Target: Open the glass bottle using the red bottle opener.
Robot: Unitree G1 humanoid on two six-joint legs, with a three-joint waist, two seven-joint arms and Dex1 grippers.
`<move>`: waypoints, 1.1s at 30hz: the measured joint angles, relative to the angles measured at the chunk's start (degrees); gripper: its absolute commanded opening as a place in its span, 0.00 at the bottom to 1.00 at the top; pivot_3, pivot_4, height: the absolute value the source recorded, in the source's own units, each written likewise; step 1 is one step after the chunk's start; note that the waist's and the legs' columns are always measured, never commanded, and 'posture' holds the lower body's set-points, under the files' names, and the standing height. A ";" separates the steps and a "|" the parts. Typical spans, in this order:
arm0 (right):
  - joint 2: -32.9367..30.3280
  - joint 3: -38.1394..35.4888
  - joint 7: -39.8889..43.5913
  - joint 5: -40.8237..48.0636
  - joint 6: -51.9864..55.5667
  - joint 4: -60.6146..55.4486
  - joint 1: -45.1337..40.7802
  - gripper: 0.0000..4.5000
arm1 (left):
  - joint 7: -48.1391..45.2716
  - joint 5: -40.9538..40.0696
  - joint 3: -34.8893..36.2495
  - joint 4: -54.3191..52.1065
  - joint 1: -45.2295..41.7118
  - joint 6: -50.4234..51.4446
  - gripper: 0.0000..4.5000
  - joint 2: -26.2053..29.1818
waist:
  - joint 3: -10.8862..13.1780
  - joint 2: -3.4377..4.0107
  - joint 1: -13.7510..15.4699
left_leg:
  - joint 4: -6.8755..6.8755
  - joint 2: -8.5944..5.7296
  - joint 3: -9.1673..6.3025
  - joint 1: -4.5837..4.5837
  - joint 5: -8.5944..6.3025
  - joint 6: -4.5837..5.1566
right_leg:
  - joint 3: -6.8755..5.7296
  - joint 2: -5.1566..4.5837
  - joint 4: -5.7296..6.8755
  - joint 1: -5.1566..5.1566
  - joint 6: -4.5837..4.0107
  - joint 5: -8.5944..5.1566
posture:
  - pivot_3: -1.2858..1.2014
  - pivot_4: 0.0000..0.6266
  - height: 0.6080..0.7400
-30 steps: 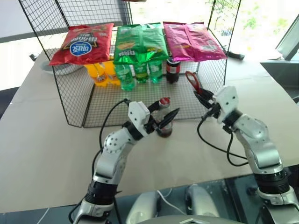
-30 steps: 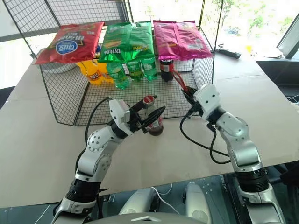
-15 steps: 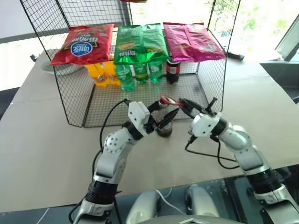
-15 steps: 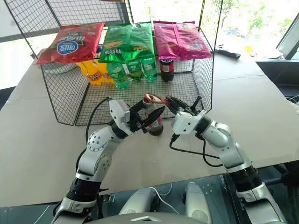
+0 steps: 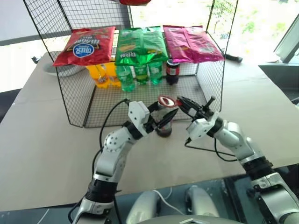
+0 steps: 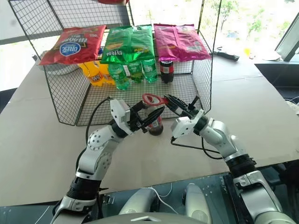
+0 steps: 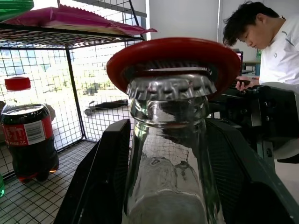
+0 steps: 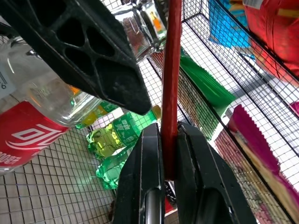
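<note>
The glass bottle [image 5: 163,131] stands upright on the table in front of the wire rack, and its crown cap [image 7: 170,87] is on. My left gripper [image 5: 162,119] is shut on the glass bottle, with a black finger [image 7: 106,179] pressed to each side below the neck. The loop head of the red bottle opener [image 5: 166,100] sits over the cap, seen close as a red ring [image 7: 174,52]. To the right of the bottle, my right gripper [image 5: 188,105] is shut on the opener's narrow handle [image 8: 170,84].
A wire mesh rack [image 5: 209,77] stands behind the bottle, with chip bags [image 5: 141,43] on top. Under them are green plastic bottles [image 5: 140,73], orange bottles [image 5: 100,72] and a squat dark bottle with a red cap [image 5: 172,70]. A person [image 7: 261,44] sits beyond the right arm.
My right arm swung left and down and its wrist rolled, carrying the opener from upright at the right to lying with its head over the bottle cap. The left gripper held still.
</note>
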 measured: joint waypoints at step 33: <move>-12.30 -0.54 -7.25 -9.45 -6.41 4.93 -14.90 0.00 | -0.10 0.16 -0.20 1.24 -0.68 -1.83 0.42 -1.37 | 0.03 0.01 -0.79 | -0.47 0.05 -0.13 -0.04 -0.01 0.01 | -0.12 -0.02 -0.77 0.17 -0.01 0.02 | 0.52 0.24 0.96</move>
